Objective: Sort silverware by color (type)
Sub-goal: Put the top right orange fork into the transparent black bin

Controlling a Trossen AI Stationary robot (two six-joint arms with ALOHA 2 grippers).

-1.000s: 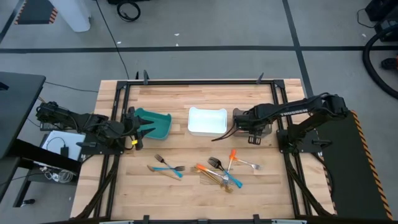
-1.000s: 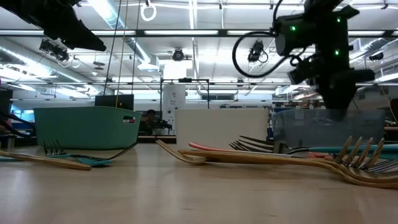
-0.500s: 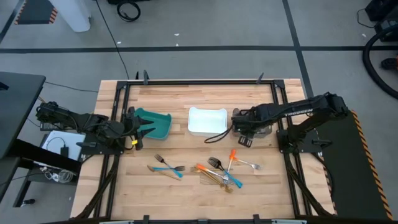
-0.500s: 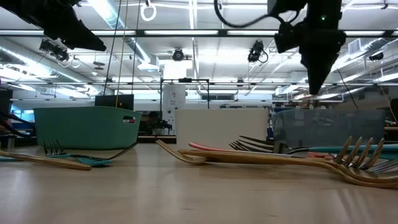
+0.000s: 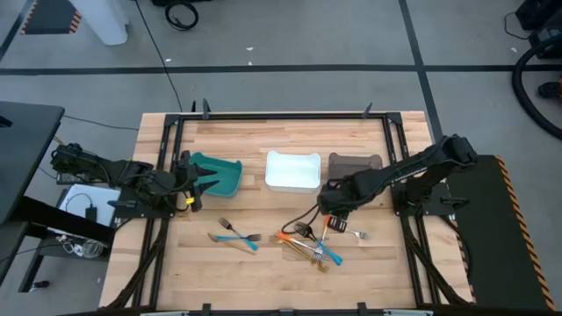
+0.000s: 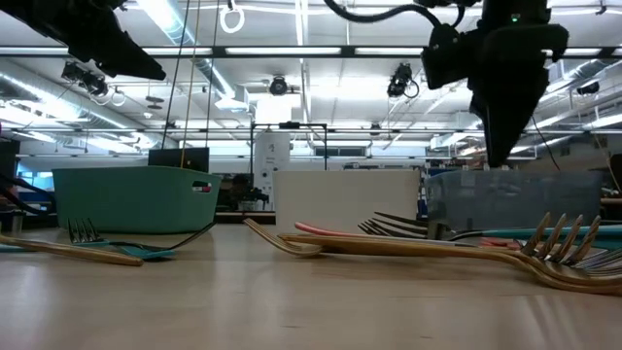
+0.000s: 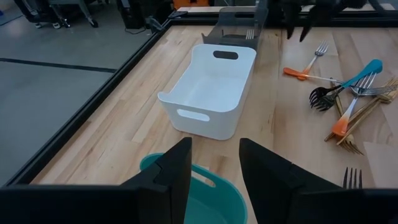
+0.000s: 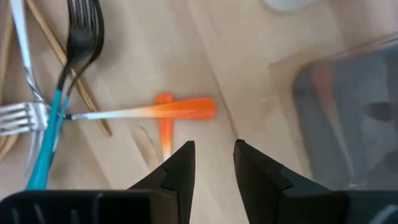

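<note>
We hover our right gripper, fingers parted and empty, over the silverware heaped on the tabletop; it looks light, stiff and slippery, so we'd pinch an orange handle.

Your two arms are dark throughout, near black, built of slim rounded links with bulkier joint housings. On the left arm you can see a small yellow mark near the wrist and thin black cabling along its rear links. The right arm carries pale lettering along its forearm link, too small to read, and a thin black cable that loops out loosely beside its wrist. From table height you see that cable curving above the boxy black wrist housing. Each gripper ends in two flat, dark, angular fingers with bevelled inner faces, matte and unmarked.
</note>
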